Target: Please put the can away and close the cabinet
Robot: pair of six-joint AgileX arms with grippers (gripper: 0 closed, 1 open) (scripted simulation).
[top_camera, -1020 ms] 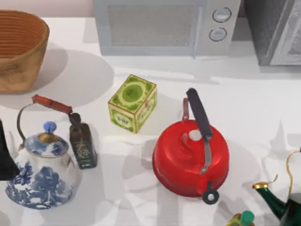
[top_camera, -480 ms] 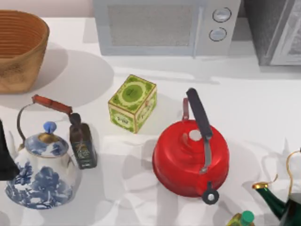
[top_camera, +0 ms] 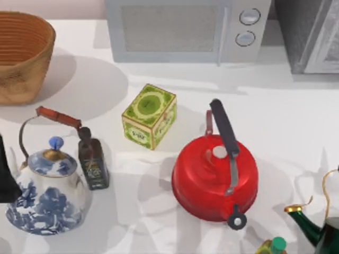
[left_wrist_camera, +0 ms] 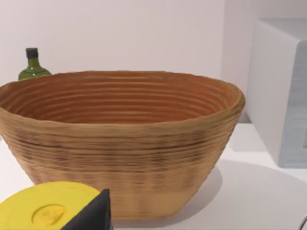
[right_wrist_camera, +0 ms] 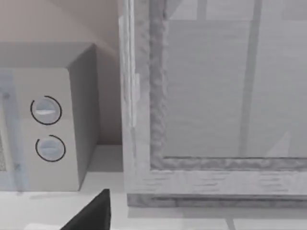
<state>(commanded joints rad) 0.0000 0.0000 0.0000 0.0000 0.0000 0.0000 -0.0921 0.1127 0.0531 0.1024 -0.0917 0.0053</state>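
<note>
Right wrist view: right tool [right_wrist_camera: 91, 211] faces the cabinet [right_wrist_camera: 211, 110] door.

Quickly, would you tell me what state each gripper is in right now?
Left gripper: cannot be told; a dark finger tip shows near the basket.
Right gripper: cannot be told; a dark finger tip shows facing the cabinet.

Cabinet [right_wrist_camera: 211, 110] door, light grey framed panel, stands just beside microwave [right_wrist_camera: 48, 129] with two round knobs [right_wrist_camera: 46, 110].
</note>
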